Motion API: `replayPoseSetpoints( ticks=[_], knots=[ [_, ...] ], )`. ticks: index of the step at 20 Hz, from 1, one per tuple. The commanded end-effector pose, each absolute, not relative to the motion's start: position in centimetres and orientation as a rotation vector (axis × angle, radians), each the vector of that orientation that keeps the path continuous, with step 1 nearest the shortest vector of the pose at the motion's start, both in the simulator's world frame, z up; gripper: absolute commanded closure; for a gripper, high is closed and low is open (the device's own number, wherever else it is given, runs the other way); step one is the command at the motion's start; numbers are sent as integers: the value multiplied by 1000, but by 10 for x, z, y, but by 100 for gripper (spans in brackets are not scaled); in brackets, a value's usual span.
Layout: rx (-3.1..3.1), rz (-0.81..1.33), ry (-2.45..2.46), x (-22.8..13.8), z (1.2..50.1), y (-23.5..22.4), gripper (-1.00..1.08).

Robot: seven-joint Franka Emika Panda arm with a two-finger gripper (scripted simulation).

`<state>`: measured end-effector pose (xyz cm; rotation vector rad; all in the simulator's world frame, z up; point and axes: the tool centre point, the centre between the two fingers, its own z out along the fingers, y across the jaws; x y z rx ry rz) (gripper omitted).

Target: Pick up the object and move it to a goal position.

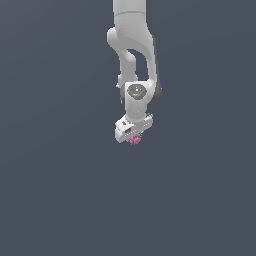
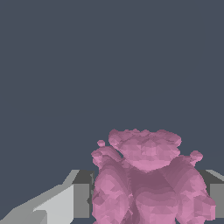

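The white jointed robot arm (image 1: 134, 55) is reaching down from the top centre of the exterior view against a plain dark slate-grey background (image 1: 50, 190). Its white, blocky gripper (image 1: 134, 139) is sitting just above the middle of that frame, tilted a little. The small pink-magenta, lumpy, berry-like object (image 1: 135, 139) is showing at the gripper's lower edge, just right of the frame's centre line. In the wrist view the object (image 2: 148, 179) is filling the lower centre of the frame, and the grey fingers (image 2: 81, 199) are pressing in on it from either side, so the gripper (image 2: 148, 201) is clasping it, closed down to the blob's width.
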<state>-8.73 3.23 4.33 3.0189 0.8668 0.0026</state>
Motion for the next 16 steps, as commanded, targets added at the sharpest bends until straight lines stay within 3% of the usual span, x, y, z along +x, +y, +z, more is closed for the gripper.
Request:
replayPoseSetpoints(
  ticks=[1,8,16],
  knots=[
    [3019,2,867,-87,43,32,108],
    [3019,2,867,-89,48,16,108],
    [3020,1,867,-93,63,-39,108]
  ],
)
